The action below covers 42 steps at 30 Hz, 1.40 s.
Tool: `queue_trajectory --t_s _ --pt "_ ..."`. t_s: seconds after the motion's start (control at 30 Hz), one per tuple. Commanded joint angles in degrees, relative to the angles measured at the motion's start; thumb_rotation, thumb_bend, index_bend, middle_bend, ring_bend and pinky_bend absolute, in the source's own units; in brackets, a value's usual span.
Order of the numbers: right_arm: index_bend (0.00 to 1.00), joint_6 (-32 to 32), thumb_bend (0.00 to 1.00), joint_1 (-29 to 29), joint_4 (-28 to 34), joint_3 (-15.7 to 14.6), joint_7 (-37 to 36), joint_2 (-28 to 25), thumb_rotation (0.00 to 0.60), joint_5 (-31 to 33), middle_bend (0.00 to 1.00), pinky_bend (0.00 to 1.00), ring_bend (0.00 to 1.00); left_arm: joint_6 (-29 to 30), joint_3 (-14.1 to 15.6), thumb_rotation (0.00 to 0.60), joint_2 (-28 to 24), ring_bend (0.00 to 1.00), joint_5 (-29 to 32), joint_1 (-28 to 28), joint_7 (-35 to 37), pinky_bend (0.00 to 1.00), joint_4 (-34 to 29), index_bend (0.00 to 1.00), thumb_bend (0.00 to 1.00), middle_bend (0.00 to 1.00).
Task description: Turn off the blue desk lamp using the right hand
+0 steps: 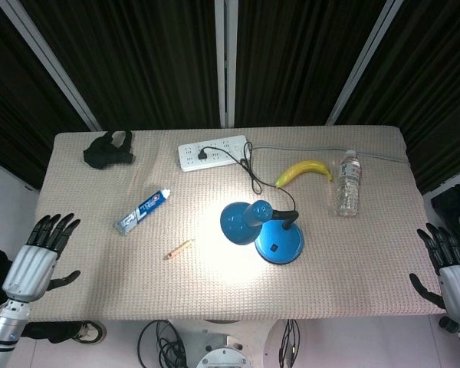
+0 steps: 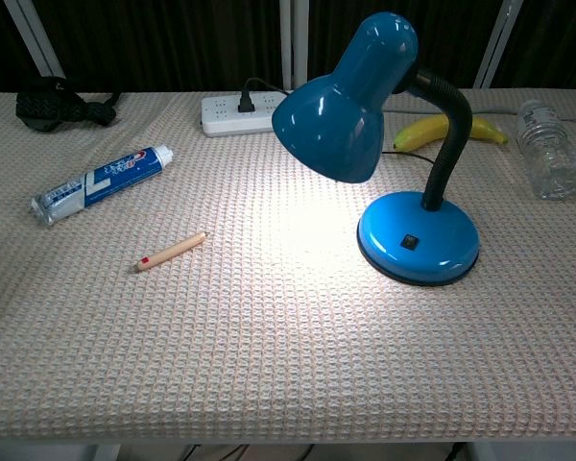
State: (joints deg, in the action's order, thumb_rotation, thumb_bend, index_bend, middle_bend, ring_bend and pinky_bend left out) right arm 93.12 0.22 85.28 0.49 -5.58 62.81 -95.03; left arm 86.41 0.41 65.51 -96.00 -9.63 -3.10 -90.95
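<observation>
The blue desk lamp (image 1: pixel 270 234) (image 2: pixel 418 238) stands near the table's middle, lit, throwing a bright patch on the cloth to its left. Its shade (image 2: pixel 346 101) leans left on a black gooseneck, and a small black switch (image 2: pixel 410 242) sits on the round base. My right hand (image 1: pixel 451 264) hangs open off the table's right edge, well away from the lamp. At the left edge my left hand (image 1: pixel 40 257) is open too, fingers spread. Neither hand shows in the chest view.
A white power strip (image 1: pixel 211 152) with the lamp's cord lies at the back. A banana (image 1: pixel 303 171) and a water bottle (image 1: pixel 348 184) sit behind and right of the lamp. A toothpaste tube (image 1: pixel 142 211), a pencil (image 1: pixel 180 248) and a black cloth (image 1: pixel 107 149) lie to the left.
</observation>
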Motion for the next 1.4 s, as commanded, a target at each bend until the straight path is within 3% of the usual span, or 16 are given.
queue_trajectory --t_s 0.03,0.43,0.57,0.63,0.7,0.73,0.77,0.83,0.87,0.97,1.1,1.4 --pt "0.00 0.0 0.24 0.0 0.1 0.0 0.1 0.0 0.600 0.0 0.00 0.00 0.00 0.0 0.0 0.600 -0.1 0.00 0.0 0.0 0.0 0.00 0.0 0.03 0.03 0.00" --pt "0.00 0.2 0.24 -0.1 0.6 -0.7 0.1 -0.3 0.600 -1.1 0.00 0.00 0.00 -0.6 -0.1 0.600 -0.6 0.00 1.0 0.0 0.5 0.00 -0.3 0.03 0.03 0.00" --pt "0.00 -1.2 0.19 0.6 1.0 -1.6 1.0 -0.4 0.600 -2.6 0.00 0.00 0.00 -0.7 -0.2 0.600 -0.5 0.00 1.0 -0.1 0.5 0.00 -0.2 0.03 0.03 0.00" --pt "0.00 -2.1 0.17 1.2 1.6 -2.0 1.9 -0.4 0.600 -3.5 0.00 0.08 0.03 -1.0 -0.2 0.600 -0.4 0.00 1.1 -0.2 0.5 0.00 0.0 0.03 0.03 0.00" --pt "0.00 -2.8 0.16 1.8 2.2 -2.6 2.2 -0.4 0.600 -5.1 0.02 0.28 0.18 -1.1 -0.1 0.600 -0.1 0.00 1.2 -0.2 0.9 0.00 0.2 0.03 0.03 0.00" --pt "0.00 -3.0 0.14 2.1 2.4 -2.9 2.1 -0.4 0.600 -5.8 0.10 0.43 0.33 -1.2 -0.1 0.600 0.0 0.00 1.2 -0.2 1.0 0.00 0.4 0.03 0.03 0.00" --pt "0.00 -3.4 0.14 2.4 2.6 -3.2 2.1 -0.3 0.600 -6.5 0.18 0.50 0.42 -1.2 -0.1 0.600 0.2 0.00 1.3 -0.2 1.1 0.00 0.6 0.03 0.03 0.00" --pt "0.00 -5.4 0.10 3.4 3.7 -4.3 2.6 -0.6 0.600 -7.9 0.51 0.67 0.63 -1.5 0.1 0.600 0.4 0.00 1.2 -0.3 1.0 0.00 1.0 0.03 0.03 0.00" --pt "0.00 -6.4 0.08 3.8 4.3 -4.8 3.0 -0.7 0.600 -8.4 0.66 0.72 0.71 -1.6 0.2 0.600 0.5 0.00 1.1 -0.3 0.8 0.00 1.1 0.03 0.03 0.00" --pt "0.00 -8.9 0.07 5.1 5.9 -5.6 5.3 0.0 0.600 -10.1 0.90 0.82 0.87 -1.2 0.2 0.600 0.4 0.00 1.0 -0.1 0.7 0.00 1.1 0.03 0.03 0.00" --pt "0.00 -11.9 0.08 6.8 7.7 -5.9 8.9 2.4 0.600 -11.4 0.99 0.86 0.94 -0.7 0.4 0.600 0.1 0.00 0.9 0.2 1.2 0.00 0.9 0.03 0.03 0.00" --pt "0.00 -21.9 0.38 11.5 11.0 -4.6 17.4 7.9 0.600 -8.9 1.00 0.88 0.96 -0.6 0.5 0.600 0.1 0.00 1.0 0.5 0.8 0.00 0.8 0.03 0.03 0.00"
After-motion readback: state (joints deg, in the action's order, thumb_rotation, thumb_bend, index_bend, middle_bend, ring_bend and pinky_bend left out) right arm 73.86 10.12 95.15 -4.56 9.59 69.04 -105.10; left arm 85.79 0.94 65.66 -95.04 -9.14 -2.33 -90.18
